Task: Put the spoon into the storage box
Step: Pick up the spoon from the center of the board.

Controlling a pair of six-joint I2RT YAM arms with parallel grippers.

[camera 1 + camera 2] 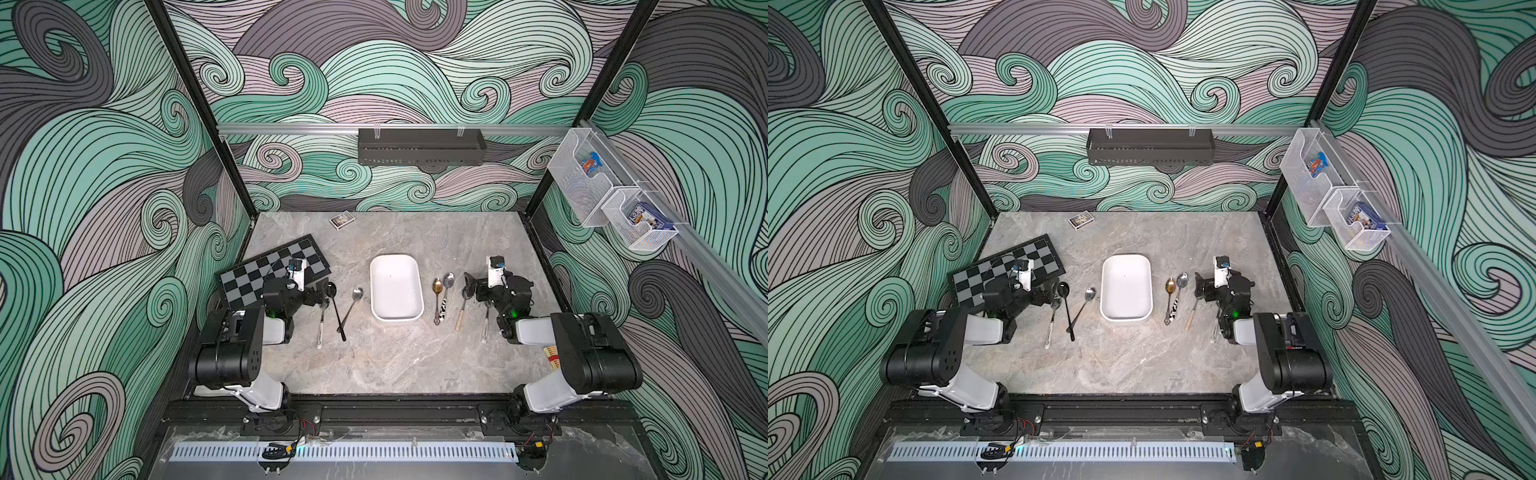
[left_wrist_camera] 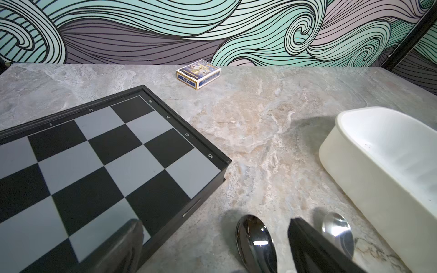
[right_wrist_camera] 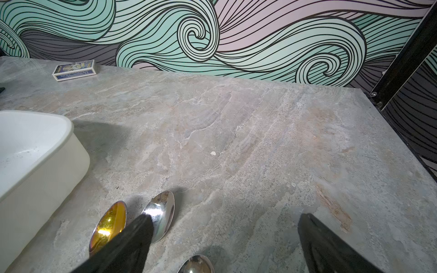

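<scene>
- On the grey marble table, midway between the two arms, sits the white storage box (image 1: 396,291), its long side running front to back.
- Left arm: elbow folded high, wrist low and level. The left gripper (image 2: 214,222) faces the back wall, jaws wide apart and holding nothing, with the black spoon (image 2: 256,241) bowl below them.
- Right arm mirrors this pose. The right gripper (image 3: 224,218) is likewise spread and empty, above the wooden-handled spoon (image 1: 459,320).
- All spoons lie on the table outside the box. On its left, a plain silver spoon (image 1: 358,294) crosses the black one. The gold spoon (image 1: 437,286) and patterned-handle spoon (image 1: 449,279) lie just to its right.
- The card box (image 2: 198,75) near the back wall reads "No.979". The chessboard (image 2: 106,153) edge shows 5, 6, 7, 8.
- The chessboard's near edge lies beneath the left gripper's outer finger. A black rack (image 1: 421,149) and wire baskets (image 1: 573,191) hang on the walls.
</scene>
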